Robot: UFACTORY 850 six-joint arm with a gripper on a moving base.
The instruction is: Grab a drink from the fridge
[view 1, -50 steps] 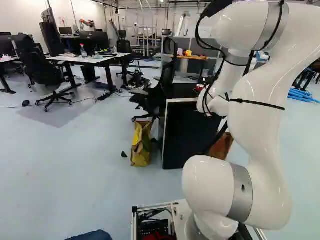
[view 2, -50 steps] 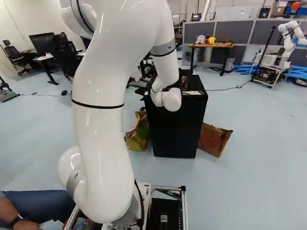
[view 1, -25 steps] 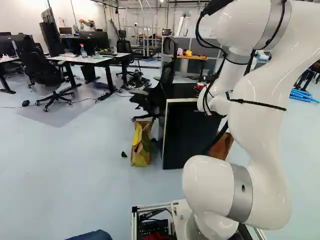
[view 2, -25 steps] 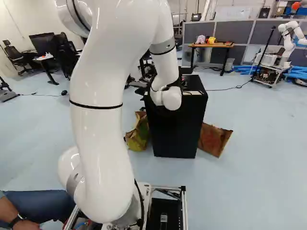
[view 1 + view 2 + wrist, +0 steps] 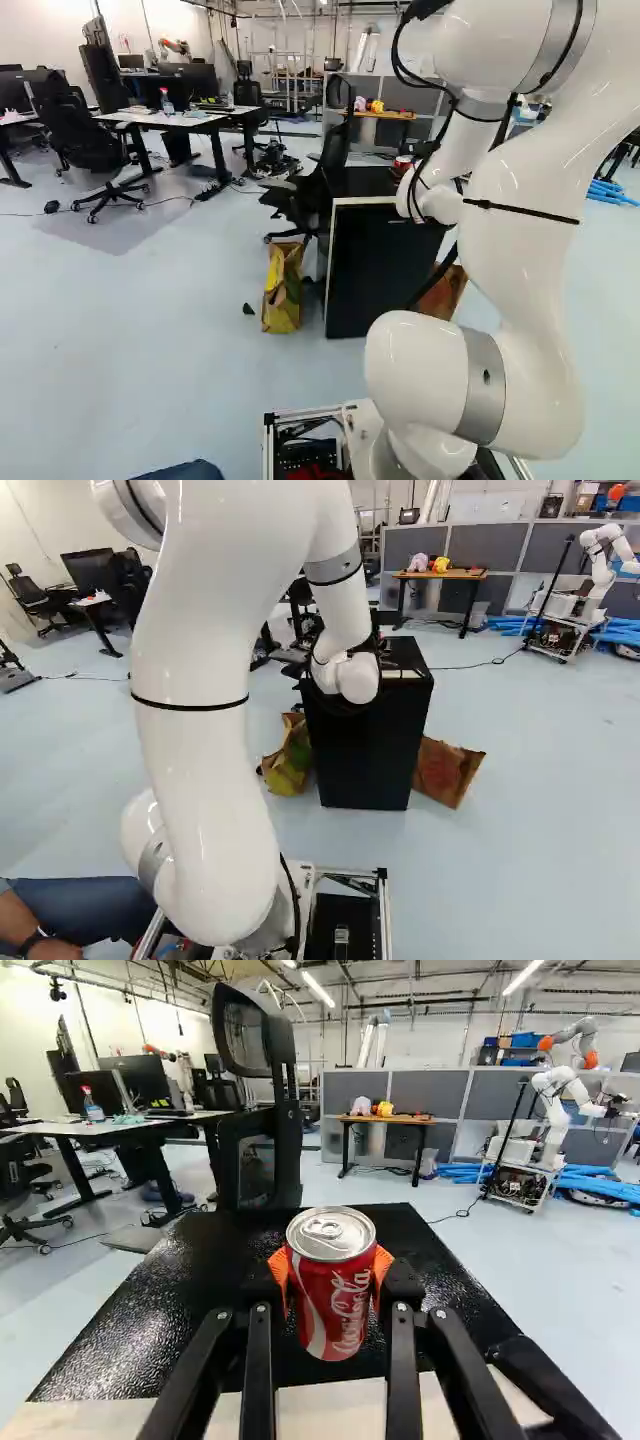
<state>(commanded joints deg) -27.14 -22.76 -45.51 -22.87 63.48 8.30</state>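
My gripper (image 5: 420,158) shows only partly behind the arm in the left base view, at the black fridge's (image 5: 380,265) top. In the wrist view the gripper (image 5: 332,1272) is shut on a red drink can (image 5: 335,1305), an orange pad against each side. The can is upright, its silver lid uppermost. Behind and below it spreads the fridge's black top (image 5: 190,1280), with a pale strip along the near edge. A bit of the red can (image 5: 402,163) also shows in the left base view. Whether its base touches the fridge top is hidden.
A black office chair (image 5: 258,1110) stands just beyond the fridge. Beside the fridge are a yellow-green paper bag (image 5: 282,290) and a brown one (image 5: 446,770). A person's arm and leg (image 5: 80,905) are close to the base. Another robot (image 5: 600,565) stands far off.
The arm's upper links have shifted, and the red can has risen a little against the fridge top together with the gripper. The base has stayed put.
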